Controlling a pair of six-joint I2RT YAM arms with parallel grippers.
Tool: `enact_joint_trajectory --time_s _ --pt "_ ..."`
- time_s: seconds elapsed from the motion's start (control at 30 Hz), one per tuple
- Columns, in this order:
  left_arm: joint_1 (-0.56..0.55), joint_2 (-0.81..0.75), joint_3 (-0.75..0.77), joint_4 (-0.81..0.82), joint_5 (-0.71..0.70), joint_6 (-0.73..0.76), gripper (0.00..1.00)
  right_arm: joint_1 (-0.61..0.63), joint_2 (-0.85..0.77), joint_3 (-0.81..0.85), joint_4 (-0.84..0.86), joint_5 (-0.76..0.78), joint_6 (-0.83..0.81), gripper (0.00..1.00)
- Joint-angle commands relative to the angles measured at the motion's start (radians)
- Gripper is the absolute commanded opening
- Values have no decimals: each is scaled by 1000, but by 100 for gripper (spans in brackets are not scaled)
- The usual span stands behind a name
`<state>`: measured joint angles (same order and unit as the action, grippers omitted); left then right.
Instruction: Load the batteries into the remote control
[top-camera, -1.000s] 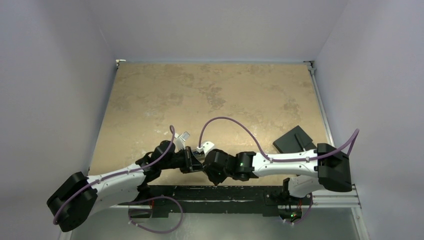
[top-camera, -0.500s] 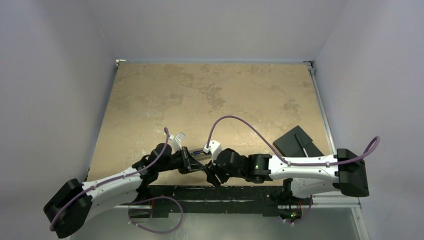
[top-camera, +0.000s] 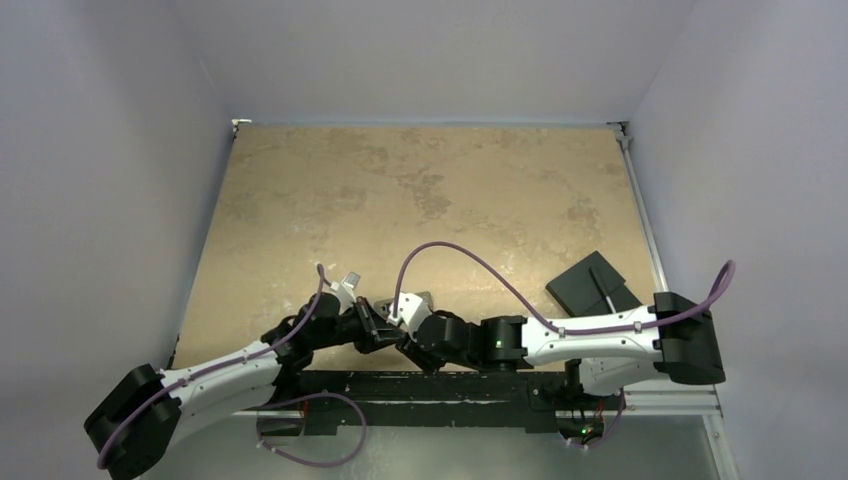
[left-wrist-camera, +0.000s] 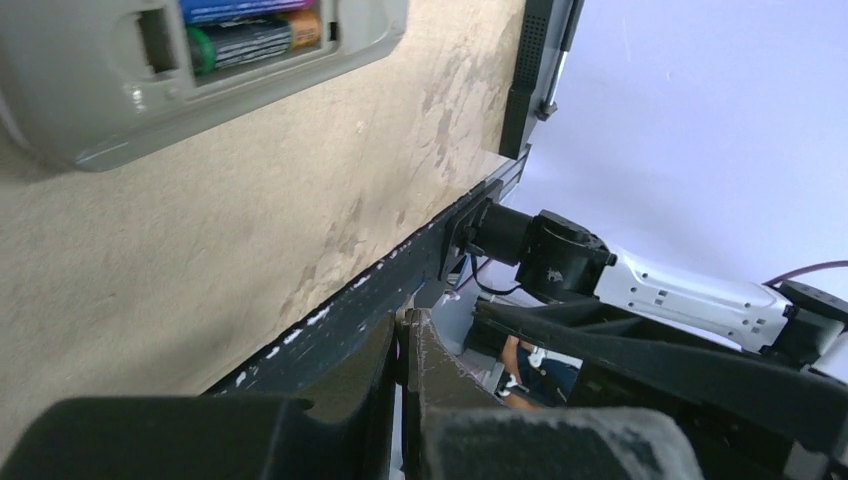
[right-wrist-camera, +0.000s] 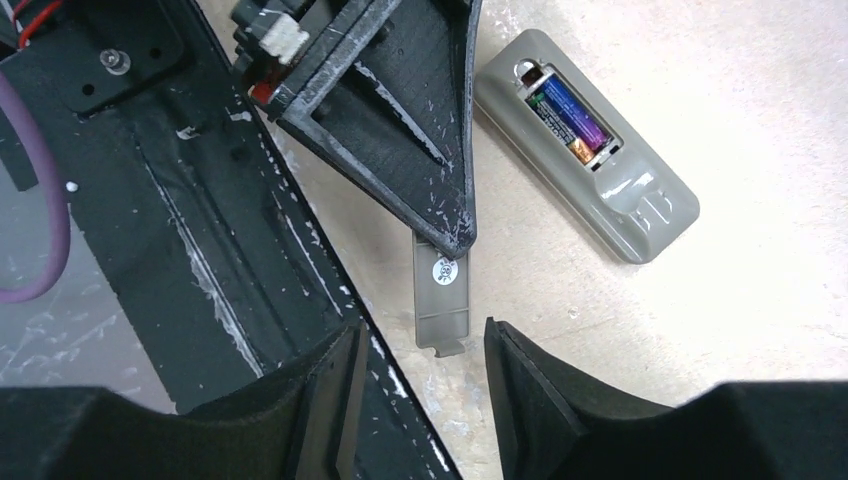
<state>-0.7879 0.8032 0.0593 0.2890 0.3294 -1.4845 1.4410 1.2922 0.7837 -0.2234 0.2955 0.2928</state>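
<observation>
The remote control (right-wrist-camera: 640, 205) lies grey underside up near the table's near edge, and also shows in the left wrist view (left-wrist-camera: 120, 95). Both batteries sit in its recess: the purple one (right-wrist-camera: 572, 112) and the dark one with a brassy end (left-wrist-camera: 250, 40). My left gripper (right-wrist-camera: 455, 238) is shut, with the small flat grey cover piece (right-wrist-camera: 441, 295) sticking out from under its tip. My right gripper (right-wrist-camera: 425, 345) is open and empty, just above the cover's free end. In the top view both grippers (top-camera: 385, 322) (top-camera: 408, 340) meet at the near edge.
A larger flat black slab (top-camera: 588, 283) lies at the right side of the table. The black mounting rail (right-wrist-camera: 200, 260) runs along the near edge, right beside the cover and my right gripper's left finger. Purple cables arc over both arms.
Both grippers have stayed near the table's front edge. The right arm has risen a little. The remote has stayed in place on the table.
</observation>
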Motion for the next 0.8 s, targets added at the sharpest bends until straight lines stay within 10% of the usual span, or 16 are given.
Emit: enact_joint_trajectory --time_s 0.0,0.77 --pt "-3 -12 -29 28 -10 -104 0 48 22 69 -8 149 -49 53" --pt "-4 -30 -25 -10 16 -198 0 149 292 224 -187 434 -39 47"
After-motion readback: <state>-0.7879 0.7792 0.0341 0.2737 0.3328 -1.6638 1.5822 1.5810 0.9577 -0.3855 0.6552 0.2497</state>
